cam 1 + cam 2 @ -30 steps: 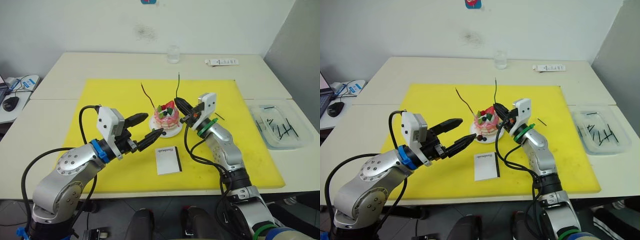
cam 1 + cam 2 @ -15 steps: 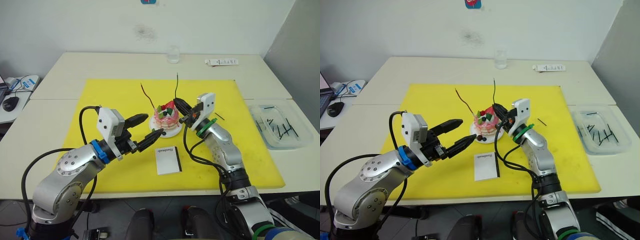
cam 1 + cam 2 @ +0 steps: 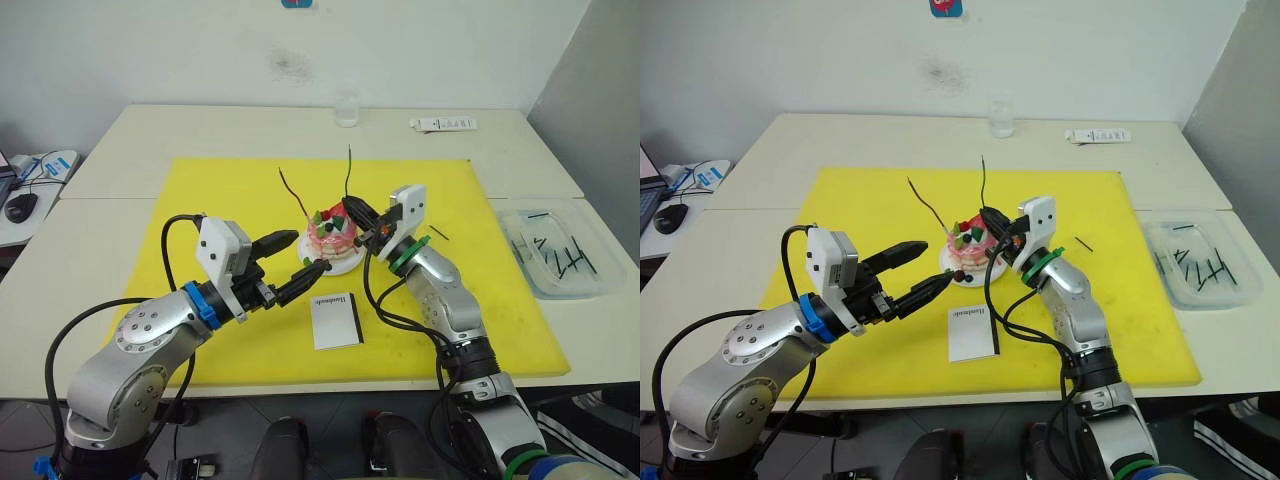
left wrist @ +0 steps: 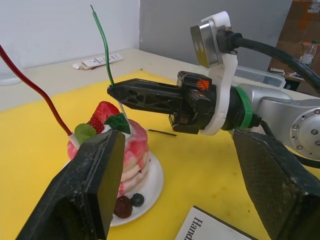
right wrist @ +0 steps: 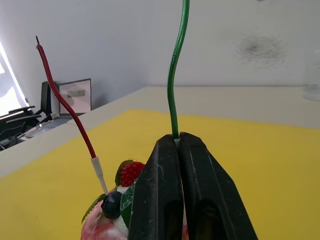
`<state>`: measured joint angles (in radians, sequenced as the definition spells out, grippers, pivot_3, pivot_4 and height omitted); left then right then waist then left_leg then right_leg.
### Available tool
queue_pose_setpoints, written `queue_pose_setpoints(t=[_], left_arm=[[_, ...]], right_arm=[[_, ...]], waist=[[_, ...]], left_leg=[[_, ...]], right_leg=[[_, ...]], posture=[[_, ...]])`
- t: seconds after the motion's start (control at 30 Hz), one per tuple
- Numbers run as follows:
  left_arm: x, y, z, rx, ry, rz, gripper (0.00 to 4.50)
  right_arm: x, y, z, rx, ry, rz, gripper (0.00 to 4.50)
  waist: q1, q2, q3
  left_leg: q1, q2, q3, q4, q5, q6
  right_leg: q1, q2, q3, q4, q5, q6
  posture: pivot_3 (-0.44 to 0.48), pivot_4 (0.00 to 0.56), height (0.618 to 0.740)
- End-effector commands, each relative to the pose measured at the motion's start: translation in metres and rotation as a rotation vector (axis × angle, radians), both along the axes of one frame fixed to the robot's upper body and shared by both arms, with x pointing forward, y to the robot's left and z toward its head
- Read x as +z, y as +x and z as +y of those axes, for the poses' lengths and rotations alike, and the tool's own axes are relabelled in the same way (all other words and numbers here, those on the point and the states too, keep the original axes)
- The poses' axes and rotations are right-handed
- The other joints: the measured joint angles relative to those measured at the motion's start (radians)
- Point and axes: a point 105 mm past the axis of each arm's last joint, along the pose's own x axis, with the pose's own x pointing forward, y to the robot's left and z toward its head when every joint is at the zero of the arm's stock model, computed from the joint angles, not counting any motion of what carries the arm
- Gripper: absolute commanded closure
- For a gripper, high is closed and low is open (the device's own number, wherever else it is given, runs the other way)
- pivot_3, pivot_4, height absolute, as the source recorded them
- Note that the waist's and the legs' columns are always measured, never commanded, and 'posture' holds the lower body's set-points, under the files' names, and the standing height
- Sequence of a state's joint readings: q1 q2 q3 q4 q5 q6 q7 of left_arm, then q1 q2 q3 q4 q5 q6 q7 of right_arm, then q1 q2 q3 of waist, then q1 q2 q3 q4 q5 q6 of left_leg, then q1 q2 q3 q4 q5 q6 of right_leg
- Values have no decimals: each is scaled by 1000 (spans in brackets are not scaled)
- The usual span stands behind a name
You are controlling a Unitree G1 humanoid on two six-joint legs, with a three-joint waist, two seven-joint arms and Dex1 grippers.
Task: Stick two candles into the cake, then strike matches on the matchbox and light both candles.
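Note:
The pink cake sits on its white plate mid-mat. The dark red candle stands in the cake, leaning left. My right gripper is shut on the green candle just above the cake; in the left wrist view the candle's pale lower end reaches the frosting beside the strawberry. My left gripper is open at the cake's near-left side, holding nothing. The white matchbox lies flat in front of the cake. One match lies on the mat to the right.
A clear tray at the right table edge holds several dark matches. A glass and a white tube stand at the back. The yellow mat covers the middle. A mouse lies far left.
My right gripper has moved slightly left with the green candle, still at the cake. The left gripper stays open, almost unmoved.

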<state>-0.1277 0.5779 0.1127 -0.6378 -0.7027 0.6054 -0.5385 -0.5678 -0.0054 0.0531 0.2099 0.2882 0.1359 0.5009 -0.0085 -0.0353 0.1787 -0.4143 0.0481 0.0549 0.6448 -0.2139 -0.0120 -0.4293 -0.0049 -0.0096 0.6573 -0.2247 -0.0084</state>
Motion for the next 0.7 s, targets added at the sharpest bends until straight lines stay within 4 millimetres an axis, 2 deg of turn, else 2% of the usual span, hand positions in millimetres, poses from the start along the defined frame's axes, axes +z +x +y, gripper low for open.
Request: queue_pose_setpoints(t=[0.03, 0.4, 0.7], left_arm=[[10, -6, -5, -30, 3, -50, 692], [10, -8, -8, -41, 0, -52, 692], [11, -7, -9, -53, -1, -55, 692]], right_arm=[[14, -2, -1, -6, 10, -55, 4445], [15, 3, -11, -57, 13, -57, 4445], [2, -6, -1, -29, 13, -18, 4445]], waist=[[0, 0, 0], [0, 0, 0], [0, 0, 0]], left_leg=[[0, 0, 0, 0, 0, 0], [0, 0, 0, 0, 0, 0], [0, 0, 0, 0, 0, 0]], right_leg=[[0, 0, 0, 0, 0, 0], [0, 0, 0, 0, 0, 0], [0, 0, 0, 0, 0, 0]], posture=[[0, 150, 740], [0, 150, 740], [0, 150, 740]])
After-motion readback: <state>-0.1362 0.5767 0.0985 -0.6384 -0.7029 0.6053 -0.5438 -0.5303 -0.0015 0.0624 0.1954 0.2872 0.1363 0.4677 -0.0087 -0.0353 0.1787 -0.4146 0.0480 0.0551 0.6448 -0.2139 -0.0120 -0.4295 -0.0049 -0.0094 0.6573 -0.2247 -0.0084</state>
